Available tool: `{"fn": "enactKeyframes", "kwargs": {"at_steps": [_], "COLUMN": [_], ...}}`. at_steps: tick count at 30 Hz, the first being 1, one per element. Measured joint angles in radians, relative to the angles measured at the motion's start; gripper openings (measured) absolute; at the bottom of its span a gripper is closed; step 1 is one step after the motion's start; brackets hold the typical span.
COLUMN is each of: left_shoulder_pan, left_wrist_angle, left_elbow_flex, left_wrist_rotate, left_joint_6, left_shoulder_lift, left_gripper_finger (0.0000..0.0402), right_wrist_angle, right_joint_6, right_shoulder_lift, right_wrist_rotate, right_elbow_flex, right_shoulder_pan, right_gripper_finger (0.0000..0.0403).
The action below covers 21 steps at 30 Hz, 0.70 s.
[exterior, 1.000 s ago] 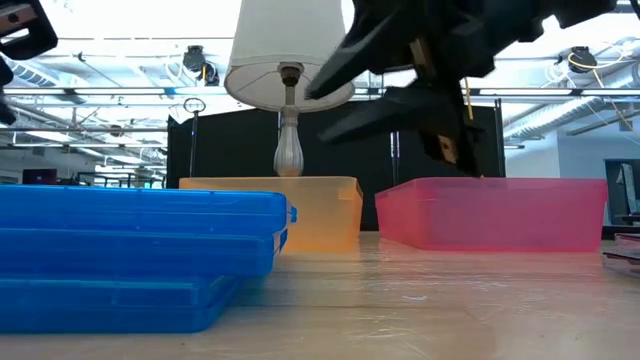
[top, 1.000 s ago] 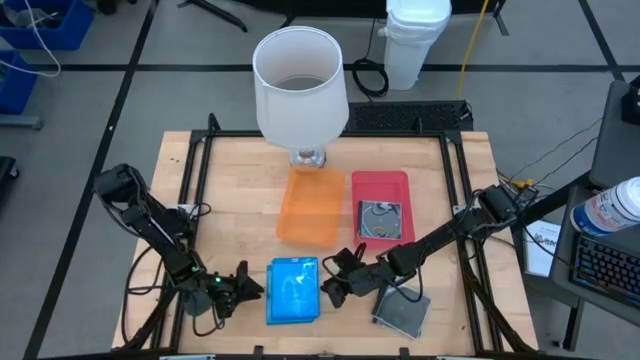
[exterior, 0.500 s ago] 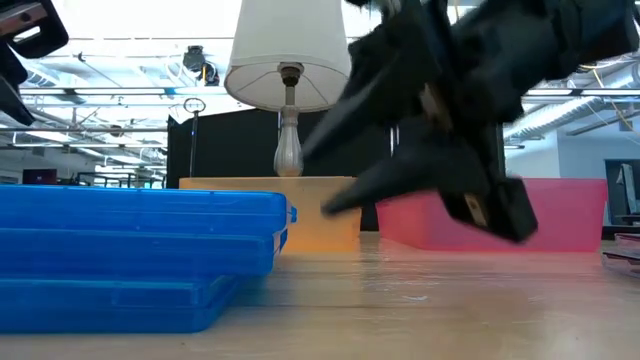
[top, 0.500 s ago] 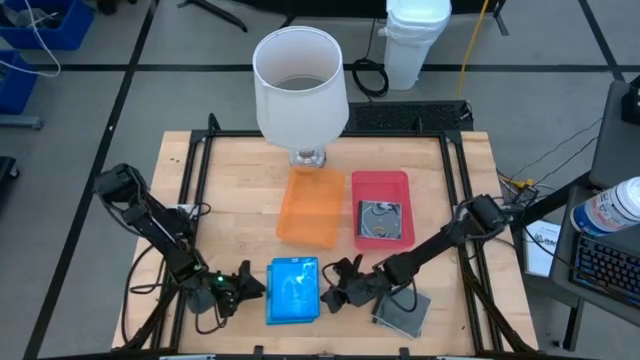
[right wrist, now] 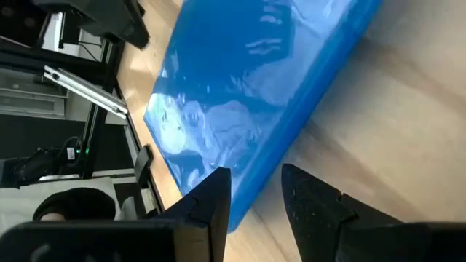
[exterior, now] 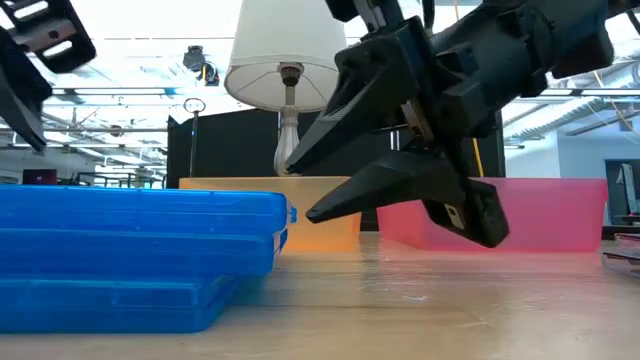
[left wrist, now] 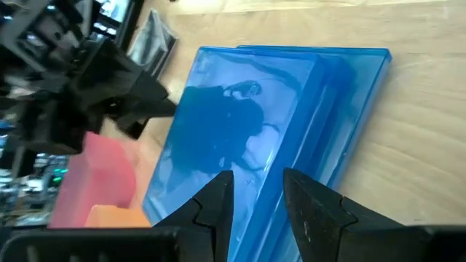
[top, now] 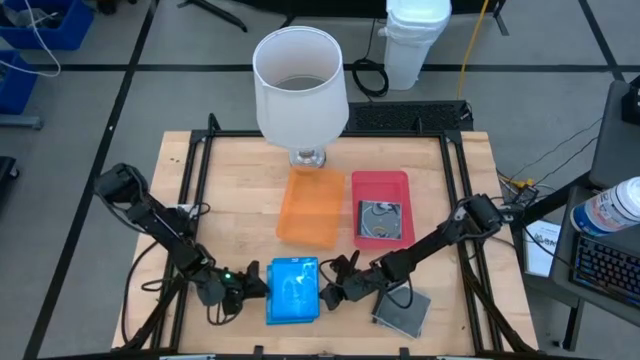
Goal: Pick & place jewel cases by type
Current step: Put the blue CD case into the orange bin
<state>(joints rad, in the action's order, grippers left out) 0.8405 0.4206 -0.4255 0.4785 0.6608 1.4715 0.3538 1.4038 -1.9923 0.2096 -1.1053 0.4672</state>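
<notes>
In the high view the stack of blue cases (top: 294,290) lies at the lower centre of the table (top: 240,190), flat, its edges slightly staggered. The left end effector (top: 250,288) sits low just beside the stack's left edge and the right end effector (top: 330,290) just beside its right edge; both have their fingers parted a little and hold nothing. In the low view the right end effector (exterior: 325,185) hangs just above the table, jaws angled toward the stack (exterior: 140,255).

One clear case with a disc (top: 380,222) already lies in the red tray (top: 381,183); the orange tray (top: 312,207) beside it looks empty. A grey case (top: 402,311) rests at the lower right.

The cases are probably light, stiff and slick, and brittle at hinges and corners. The top one likely needs pinching across its thin edge, without dragging those beneath.
</notes>
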Motion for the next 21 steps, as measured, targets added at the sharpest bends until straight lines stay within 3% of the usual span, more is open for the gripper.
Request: {"fn": "enactKeyframes", "kwargs": {"at_steps": [10,14,21], "left_shoulder_pan": [-0.075,-0.093,-0.103], "left_wrist_angle": [0.003,0.009,0.184], "left_elbow_flex": [0.0,0.0,-0.014], "left_wrist_rotate": [-0.054,-0.06,-0.033], "left_joint_6": [0.01,0.018,0.064], "left_shoulder_lift": [0.008,0.072,0.222], "left_gripper_finger": [0.0127,0.0127,0.0127], "right_wrist_angle": [0.001,0.0,-0.01], "right_joint_6": [-0.046,-0.058,-0.057], "right_shoulder_lift": [0.0,0.0,0.001], "right_wrist_rotate": [0.0,0.0,-0.001], "right_elbow_flex": [0.0,0.0,0.0], "right_shoulder_pan": [-0.016,-0.016,-0.017], "right_gripper_finger": [0.0117,0.0117,0.0117]}}
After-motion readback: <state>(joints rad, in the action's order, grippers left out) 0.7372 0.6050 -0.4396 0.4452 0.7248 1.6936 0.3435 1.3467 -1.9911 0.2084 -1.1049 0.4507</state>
